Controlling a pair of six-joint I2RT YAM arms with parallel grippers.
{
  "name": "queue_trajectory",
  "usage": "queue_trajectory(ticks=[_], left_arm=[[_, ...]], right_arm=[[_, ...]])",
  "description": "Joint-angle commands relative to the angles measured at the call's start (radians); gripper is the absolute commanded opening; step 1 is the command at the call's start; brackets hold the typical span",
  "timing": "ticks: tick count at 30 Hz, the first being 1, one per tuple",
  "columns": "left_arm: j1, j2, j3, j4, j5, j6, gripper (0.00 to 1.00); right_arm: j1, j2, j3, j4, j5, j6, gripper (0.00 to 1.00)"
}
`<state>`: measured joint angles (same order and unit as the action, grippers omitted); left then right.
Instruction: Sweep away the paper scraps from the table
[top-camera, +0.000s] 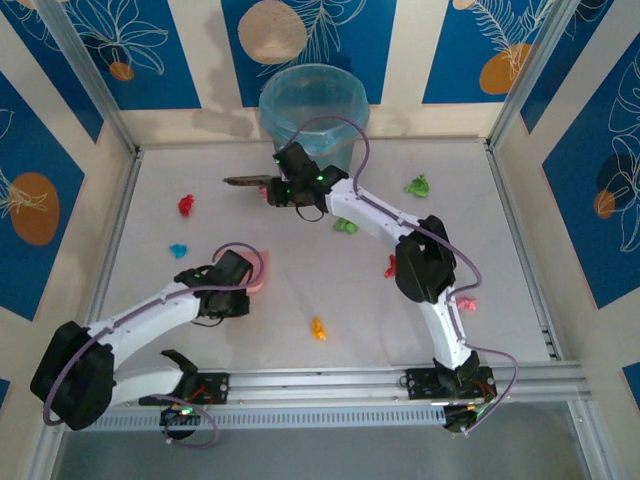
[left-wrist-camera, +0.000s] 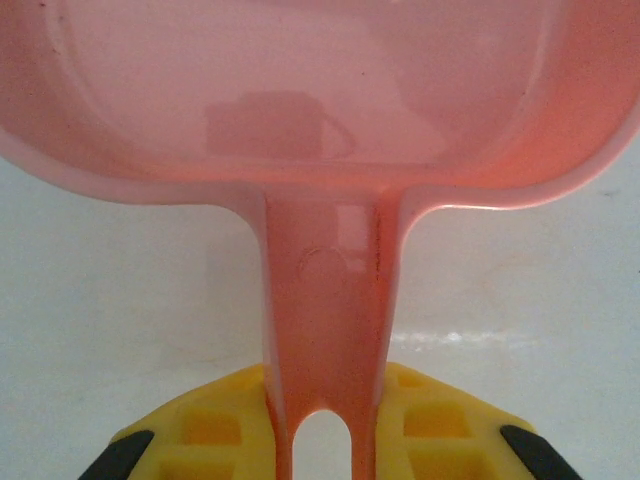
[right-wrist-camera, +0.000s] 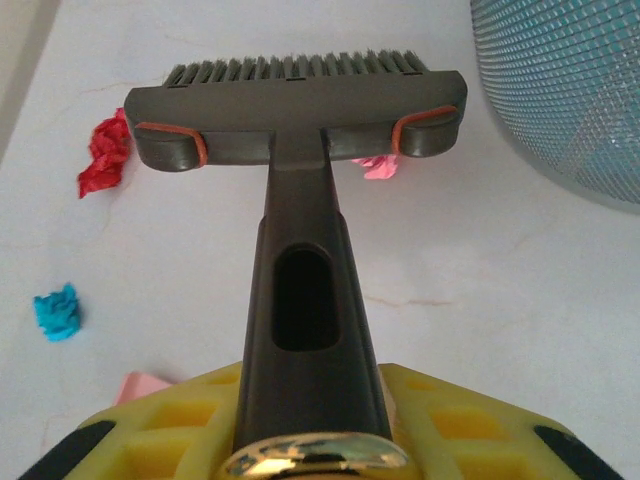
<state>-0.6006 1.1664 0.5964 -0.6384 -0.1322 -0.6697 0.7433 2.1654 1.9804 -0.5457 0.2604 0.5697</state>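
While the left gripper (left-wrist-camera: 322, 440) clamps the dustpan handle (left-wrist-camera: 325, 300), the right gripper (right-wrist-camera: 315, 435) clamps the brush (top-camera: 245, 182), bristles pointing away from the gripper.

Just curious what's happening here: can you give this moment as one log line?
left gripper: shut on dustpan | right gripper: shut on brush near blue bin | paper scraps: scattered on table

Eight paper scraps (top-camera: 186, 205) can be counted — plus one brush (right-wrist-camera: 300, 110), one dustpan (left-wrist-camera: 300, 100) and one basket (top-camera: 313, 100).

Pink dustpan (left-wrist-camera: 300, 100); grey brush (right-wrist-camera: 300, 105); red scrap (right-wrist-camera: 103, 158); cyan scrap (right-wrist-camera: 57, 312); pale table (right-wrist-camera: 480, 260).
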Motion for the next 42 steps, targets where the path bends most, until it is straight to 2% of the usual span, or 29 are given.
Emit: queue_trajectory(ticks=[1,6,15,23,33,38,42], left_arm=[[-0.010,0.029,0.041,0.008,-0.030,0.036,0.00],[-0.005,0.071,0.061,0.006,-0.047,0.059,0.00],[0.019,0.109,0.077,0.027,-0.050,0.081,0.00],[0.033,0.120,0.054,0.072,-0.053,0.096,0.00],[0.034,0.132,0.028,0.117,-0.039,0.097,0.00],[0.035,0.113,0.014,0.131,-0.038,0.099,0.00],[0.034,0.088,0.004,0.136,-0.047,0.100,0.00]], right_arm=[[0.010,0.020,0.054,-0.033,-0.043,-0.011,0.00],[0.010,-0.015,-0.012,-0.049,-0.096,0.053,0.00],[0.059,-0.244,-0.315,0.045,-0.228,0.234,0.00],[0.073,-0.415,-0.567,0.188,-0.403,0.403,0.00],[0.054,-0.562,-0.762,0.389,-0.558,0.601,0.00],[0.053,-0.634,-0.820,0.408,-0.545,0.622,0.00],[0.051,-0.719,-0.838,0.337,-0.450,0.568,0.00]])
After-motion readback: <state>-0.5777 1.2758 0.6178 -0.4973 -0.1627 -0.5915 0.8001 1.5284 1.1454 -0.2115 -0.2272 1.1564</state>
